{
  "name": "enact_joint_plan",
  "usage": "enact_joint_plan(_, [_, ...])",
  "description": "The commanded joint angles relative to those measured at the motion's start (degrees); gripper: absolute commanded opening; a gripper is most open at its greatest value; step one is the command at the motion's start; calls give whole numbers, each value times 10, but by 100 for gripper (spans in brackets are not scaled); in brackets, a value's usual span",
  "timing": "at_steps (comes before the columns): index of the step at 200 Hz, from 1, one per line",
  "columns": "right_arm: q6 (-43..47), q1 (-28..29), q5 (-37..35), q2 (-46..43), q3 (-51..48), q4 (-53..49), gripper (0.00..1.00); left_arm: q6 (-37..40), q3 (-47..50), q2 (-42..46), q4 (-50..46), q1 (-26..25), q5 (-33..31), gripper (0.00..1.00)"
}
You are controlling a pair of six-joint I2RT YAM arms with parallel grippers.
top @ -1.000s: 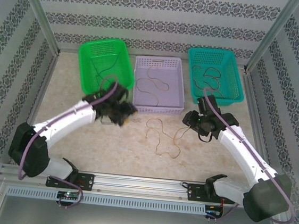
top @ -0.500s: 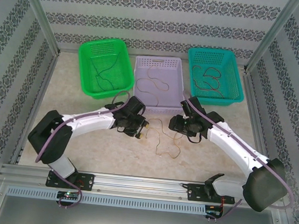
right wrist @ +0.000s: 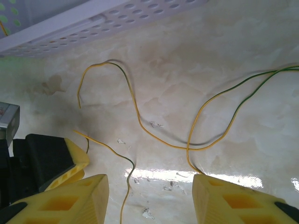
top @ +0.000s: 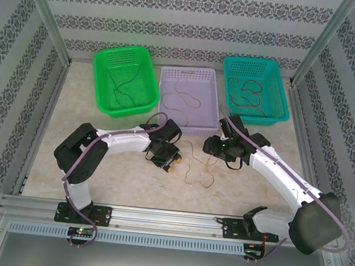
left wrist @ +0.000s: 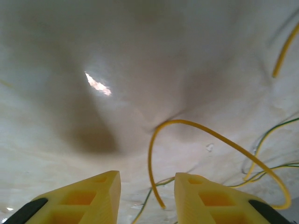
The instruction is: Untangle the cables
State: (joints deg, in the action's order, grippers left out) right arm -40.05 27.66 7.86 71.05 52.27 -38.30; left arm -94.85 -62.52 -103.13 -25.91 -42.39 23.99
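Note:
Thin yellow and green cables (top: 191,164) lie loosely looped on the marbled table between my two grippers. My left gripper (top: 170,164) is low at their left side. In the left wrist view its jaws (left wrist: 147,201) stand apart, and the free end of a yellow cable (left wrist: 196,126) hangs between the yellow fingers (left wrist: 88,198) without touching them. My right gripper (top: 211,147) hovers at the right side of the cables. Its jaws (right wrist: 150,200) are half open over a yellow-green cable (right wrist: 139,122), and another strand (right wrist: 125,186) runs between the fingers.
Three baskets stand at the back, each with loose wires inside: green (top: 119,54), lilac (top: 184,131) and teal (top: 255,60). The lilac basket's front wall (right wrist: 93,21) is close behind the right gripper. The left gripper's finger (right wrist: 77,158) is near the right one.
The left arm swung from the green basket right and forward to the cables, and its jaws narrowed. The right gripper shifted left toward the cables.

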Motion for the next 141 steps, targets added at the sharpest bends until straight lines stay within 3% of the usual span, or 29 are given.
enact_joint_plan(1, [12, -7, 8, -12, -12, 3, 51, 31, -12, -6, -40, -8, -1, 34])
enact_joint_plan(26, [9, -7, 12, -11, -16, 9, 51, 35, -7, -16, -15, -8, -9, 24])
enact_joint_plan(46, [11, -7, 13, -8, -17, 14, 51, 45, -12, -15, -16, -9, -23, 0])
enact_joint_plan(86, [73, 0, -9, 10, -11, 24, 51, 145, -43, 68, -245, -9, -140, 0])
enact_joint_plan(141, [184, 79, -64, 127, 56, 51, 53, 168, 87, 233, -352, -4, -193, 0])
